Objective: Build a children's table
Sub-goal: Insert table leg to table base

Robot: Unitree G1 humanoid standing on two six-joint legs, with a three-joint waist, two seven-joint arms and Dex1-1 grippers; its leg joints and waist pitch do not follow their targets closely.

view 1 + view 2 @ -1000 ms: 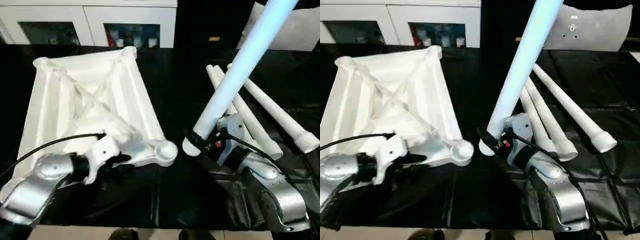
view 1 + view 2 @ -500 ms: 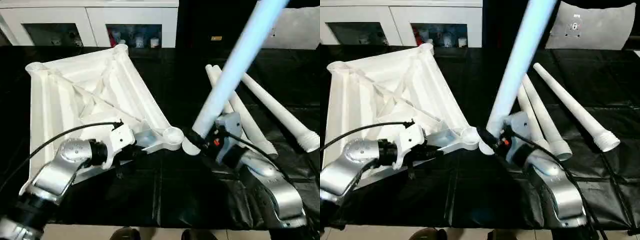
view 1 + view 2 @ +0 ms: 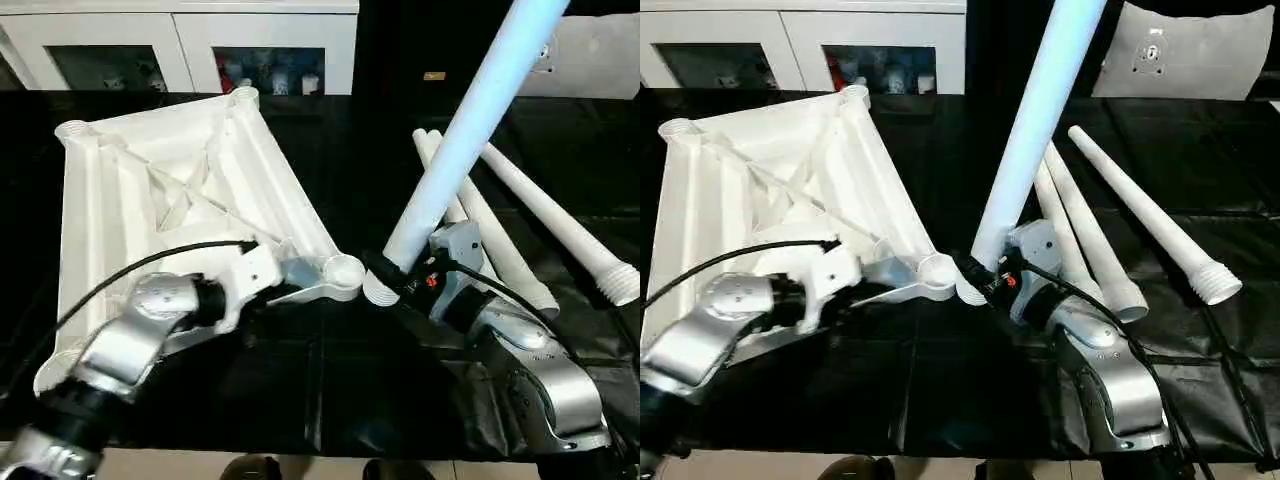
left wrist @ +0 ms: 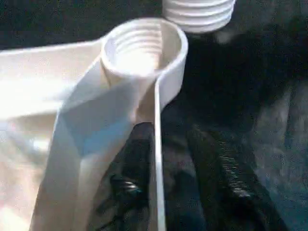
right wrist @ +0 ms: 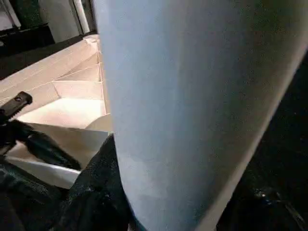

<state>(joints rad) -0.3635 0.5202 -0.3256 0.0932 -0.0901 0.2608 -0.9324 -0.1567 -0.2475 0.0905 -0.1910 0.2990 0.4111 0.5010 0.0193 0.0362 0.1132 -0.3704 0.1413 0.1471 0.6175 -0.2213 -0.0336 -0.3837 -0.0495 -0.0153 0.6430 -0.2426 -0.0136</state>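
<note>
Table top (image 3: pixel 170 190): one counted, underside up | legs: four counted, one raised leg (image 3: pixel 470 125) beside the table top's nearest socket (image 3: pixel 345 270), three loose legs (image 3: pixel 1120 225) lying beyond it | corner sockets: four seen | grippers: two counted.

Both forearms are rounded silver-grey shells with a dull sheen. The left arm (image 3: pixel 130 335) ends in a black collar and a white angular wrist block, with a thin black cable arcing over it. The right arm (image 3: pixel 535 365) carries a grey wrist housing with a small red mark, black cables and a black gripper (image 3: pixel 385 275).
</note>
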